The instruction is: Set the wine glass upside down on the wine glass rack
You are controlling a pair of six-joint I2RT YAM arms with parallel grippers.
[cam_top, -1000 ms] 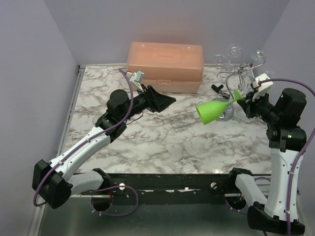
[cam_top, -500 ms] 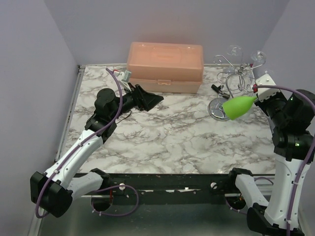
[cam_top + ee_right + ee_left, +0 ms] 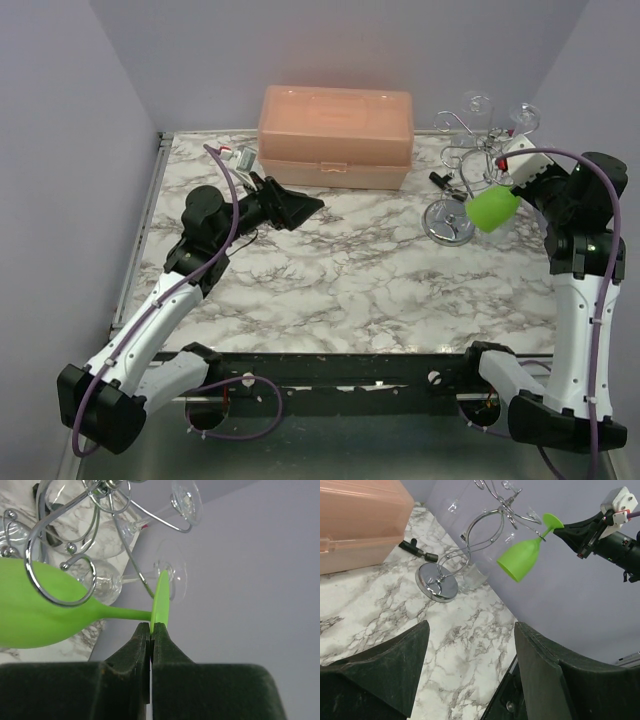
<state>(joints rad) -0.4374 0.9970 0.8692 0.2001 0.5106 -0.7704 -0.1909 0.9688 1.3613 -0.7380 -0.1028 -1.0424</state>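
My right claw pinched tight on foot of green wine glass. Bowl tilted downward, up among curled arms of wine glass rack; possibly touching wire, view unclear. My left claw spread wide, empty, well apart.
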